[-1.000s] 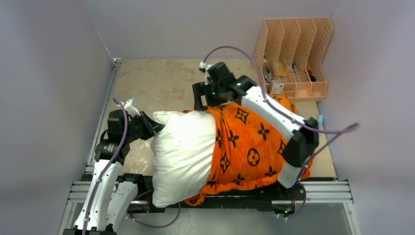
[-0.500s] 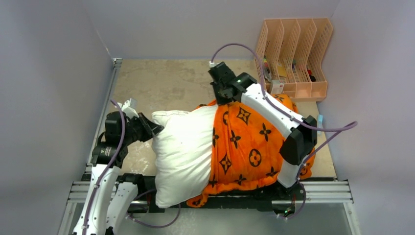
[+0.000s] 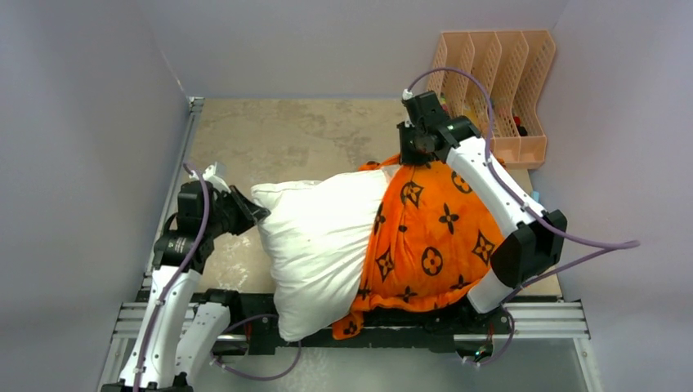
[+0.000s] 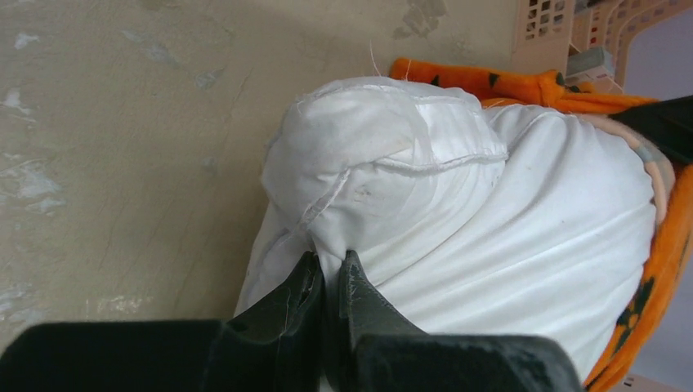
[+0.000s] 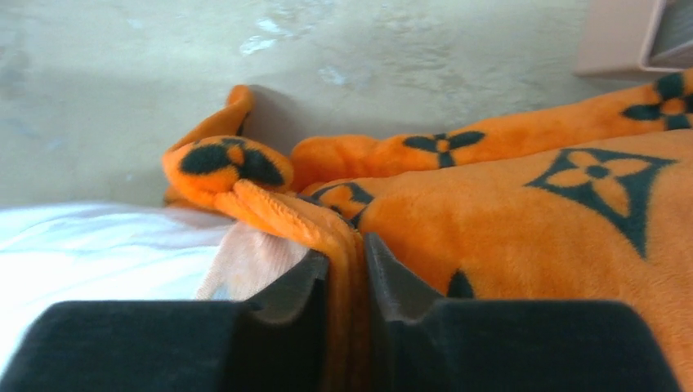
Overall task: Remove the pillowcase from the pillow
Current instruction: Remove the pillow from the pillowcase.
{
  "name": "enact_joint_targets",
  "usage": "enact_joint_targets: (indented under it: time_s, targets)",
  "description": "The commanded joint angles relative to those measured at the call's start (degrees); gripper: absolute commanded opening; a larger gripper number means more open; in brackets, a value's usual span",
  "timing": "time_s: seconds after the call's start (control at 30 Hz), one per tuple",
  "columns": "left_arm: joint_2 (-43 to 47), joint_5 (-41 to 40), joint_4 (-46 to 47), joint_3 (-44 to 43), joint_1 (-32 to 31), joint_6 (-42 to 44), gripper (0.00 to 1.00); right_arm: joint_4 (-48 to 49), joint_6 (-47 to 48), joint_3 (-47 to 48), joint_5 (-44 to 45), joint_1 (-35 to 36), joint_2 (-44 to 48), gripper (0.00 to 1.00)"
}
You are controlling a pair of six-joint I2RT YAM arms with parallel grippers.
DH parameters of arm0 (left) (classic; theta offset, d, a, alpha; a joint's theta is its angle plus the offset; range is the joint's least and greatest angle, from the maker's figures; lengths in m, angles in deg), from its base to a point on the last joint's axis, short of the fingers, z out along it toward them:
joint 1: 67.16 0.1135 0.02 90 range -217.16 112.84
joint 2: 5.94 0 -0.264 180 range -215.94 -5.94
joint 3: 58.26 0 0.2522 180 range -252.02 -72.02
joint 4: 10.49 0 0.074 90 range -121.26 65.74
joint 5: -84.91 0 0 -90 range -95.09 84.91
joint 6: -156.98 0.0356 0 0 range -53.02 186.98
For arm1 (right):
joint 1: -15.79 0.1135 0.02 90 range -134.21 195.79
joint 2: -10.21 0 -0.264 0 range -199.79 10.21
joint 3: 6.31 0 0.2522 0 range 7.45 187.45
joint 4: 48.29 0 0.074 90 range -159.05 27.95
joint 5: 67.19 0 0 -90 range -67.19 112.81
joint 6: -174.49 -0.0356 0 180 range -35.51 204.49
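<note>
**Both hands locked on, pillow half bare**

The left hand (image 4: pixel 331 265) is pinched shut on a fold of white cloth at the pillow's (image 3: pixel 319 245) far-left corner. At the pillow's far edge, right where the orange begins, the right hand (image 5: pixel 347 261) is clamped on the rim of the pillowcase (image 3: pixel 433 237), with plush squeezed between its jaws. The case covers only the pillow's right half. The left half is bare, its corner held up off the surface (image 3: pixel 270 139). The peach file rack (image 3: pixel 490 90) stands beyond the pillow's covered end.

Plush pillowcase (image 3: pixel 433 229); smooth matt cloth pillow (image 3: pixel 323 245).
</note>
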Motion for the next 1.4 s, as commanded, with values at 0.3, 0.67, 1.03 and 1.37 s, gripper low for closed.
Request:
enact_joint_targets:
  time_s: [0.3, 0.67, 1.03, 1.37]
  targets:
    - [-19.4, -17.5, -3.1, -12.1, 1.2, 3.1, 0.00, 5.0, -1.1, -5.5, -17.8, 8.5, 20.5, 0.75]
    - [-29.5, -16.2, 0.2, -19.4, 1.3, 3.4, 0.00, 1.0, -19.3, -16.1, 12.0, 38.1, 22.2, 0.78]
    - [-34.1, -8.2, -2.7, -23.0, 19.8, 9.7, 0.00, -21.3, -35.8, -20.1, 39.1, 39.2, 24.6, 0.00]
    - [-39.2, -8.7, 4.5, -26.2, 20.2, 4.4, 0.00, -4.0, -19.7, -28.0, 20.6, 27.9, 34.0, 0.00]
